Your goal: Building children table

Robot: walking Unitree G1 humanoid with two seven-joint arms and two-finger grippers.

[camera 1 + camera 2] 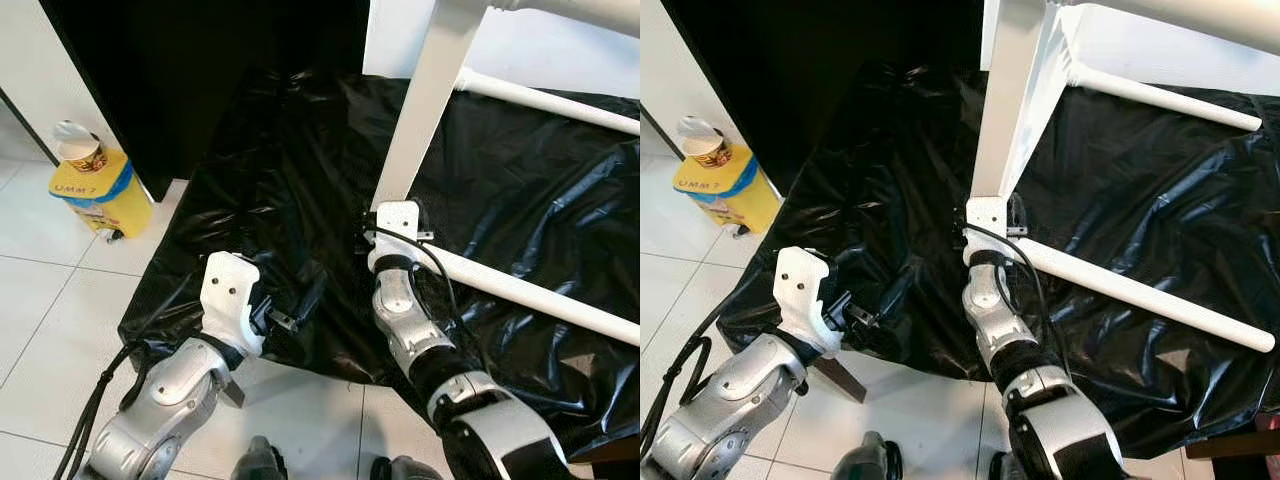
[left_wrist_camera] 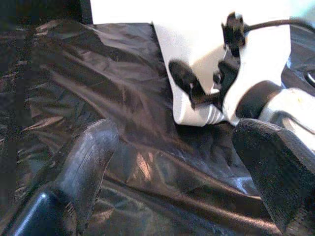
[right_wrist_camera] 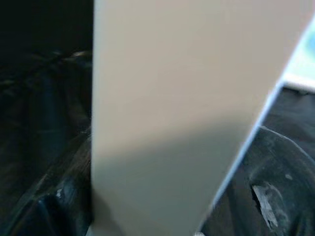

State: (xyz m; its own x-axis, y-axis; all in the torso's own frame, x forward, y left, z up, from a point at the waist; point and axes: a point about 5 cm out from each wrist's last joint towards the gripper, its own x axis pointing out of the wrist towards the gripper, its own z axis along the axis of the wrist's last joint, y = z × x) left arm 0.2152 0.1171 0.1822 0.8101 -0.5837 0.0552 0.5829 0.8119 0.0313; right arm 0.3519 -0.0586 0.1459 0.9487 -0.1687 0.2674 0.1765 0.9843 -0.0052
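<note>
Your right hand (image 1: 397, 228) sits at the foot of the upright white table leg (image 1: 425, 105). The right wrist view looks straight onto the leg's flat face, so you seem to be steadying it, but I cannot tell whether the fingers are clamped on it or merely against it.

Your left hand (image 1: 290, 318) rests low, beside that leg's foot and pointed toward it, fingers (image 2: 86, 162) spread apart and holding nothing.

From the leg, white rails (image 1: 540, 295) run off across the black plastic sheet (image 1: 270, 180), which likely protects the work table during assembly.

Well apart from the leg, beyond the sheet's edge, stands a yellow container (image 1: 100, 190).
</note>
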